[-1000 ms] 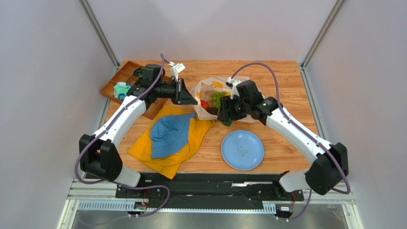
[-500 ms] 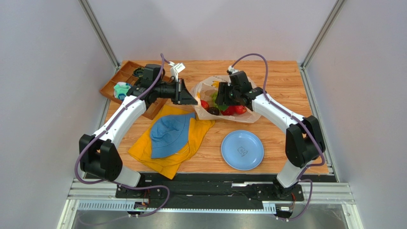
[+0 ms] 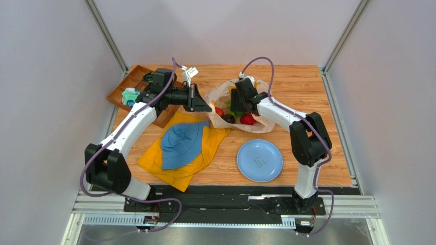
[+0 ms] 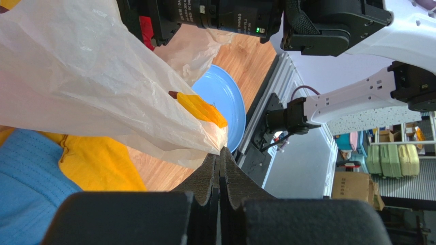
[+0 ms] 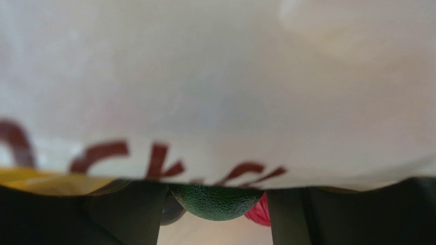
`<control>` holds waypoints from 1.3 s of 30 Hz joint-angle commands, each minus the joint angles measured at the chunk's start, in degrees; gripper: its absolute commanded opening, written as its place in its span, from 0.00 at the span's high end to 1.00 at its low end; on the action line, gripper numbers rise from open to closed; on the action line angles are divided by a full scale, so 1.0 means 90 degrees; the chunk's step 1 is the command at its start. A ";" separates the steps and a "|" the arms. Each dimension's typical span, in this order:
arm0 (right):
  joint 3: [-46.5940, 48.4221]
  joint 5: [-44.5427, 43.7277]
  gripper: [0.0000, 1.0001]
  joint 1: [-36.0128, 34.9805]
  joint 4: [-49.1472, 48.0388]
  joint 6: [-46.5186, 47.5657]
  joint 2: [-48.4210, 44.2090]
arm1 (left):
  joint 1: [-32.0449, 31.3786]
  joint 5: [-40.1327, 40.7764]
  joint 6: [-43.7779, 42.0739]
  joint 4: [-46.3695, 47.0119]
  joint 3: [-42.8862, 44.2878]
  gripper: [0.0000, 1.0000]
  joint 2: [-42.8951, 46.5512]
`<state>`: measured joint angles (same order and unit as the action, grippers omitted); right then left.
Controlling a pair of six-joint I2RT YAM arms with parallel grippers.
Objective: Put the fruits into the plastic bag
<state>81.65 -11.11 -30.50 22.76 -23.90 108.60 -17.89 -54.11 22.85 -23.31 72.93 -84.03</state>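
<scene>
The plastic bag [image 3: 214, 96] lies open at the table's middle back, with a red fruit [image 3: 219, 111], a dark purple fruit [image 3: 229, 119], another red fruit [image 3: 247, 119] and green grapes [image 3: 233, 105] inside. My left gripper [image 3: 202, 105] is shut on the bag's left edge [image 4: 77, 76] and holds it up. My right gripper [image 3: 237, 103] is inside the bag's mouth. In the right wrist view it [image 5: 217, 191] is shut on the green oval fruit [image 5: 220, 204], with the bag's wall [image 5: 215, 76] close above. The lemon is hidden.
A blue plate [image 3: 259, 160] sits in front of the bag. A blue hat [image 3: 179, 145] lies on a yellow cloth [image 3: 179, 166] at front left. A brown compartment tray [image 3: 128, 84] stands at the back left corner.
My right arm has swung left and back, carrying the green oval fruit from the bag's front edge into its mouth. The left gripper has kept hold of the bag.
</scene>
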 commanded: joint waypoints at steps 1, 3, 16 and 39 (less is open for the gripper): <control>0.0205 -0.0386 0.28 -0.0039 0.0029 0.0097 -0.0035 | 0.0035 -0.0170 0.0020 0.0217 0.0130 1.00 0.0020; 0.0313 -0.0347 0.19 -0.0039 0.0117 0.0136 -0.0016 | 0.0035 -0.0170 0.0010 0.0217 0.0139 1.00 0.0020; 0.0099 0.1007 0.11 -0.0224 0.0029 0.0808 -0.0893 | 0.0035 -0.0150 0.0029 0.0227 0.0130 1.00 0.0040; -0.0897 -0.0424 0.20 -0.0293 0.2802 0.1952 -0.4994 | 0.0035 0.0006 -0.0020 0.0168 0.0139 1.00 0.0098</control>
<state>74.04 -0.97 -33.45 40.49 -9.98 67.11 -17.89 -53.69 23.03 -22.90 72.93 -84.03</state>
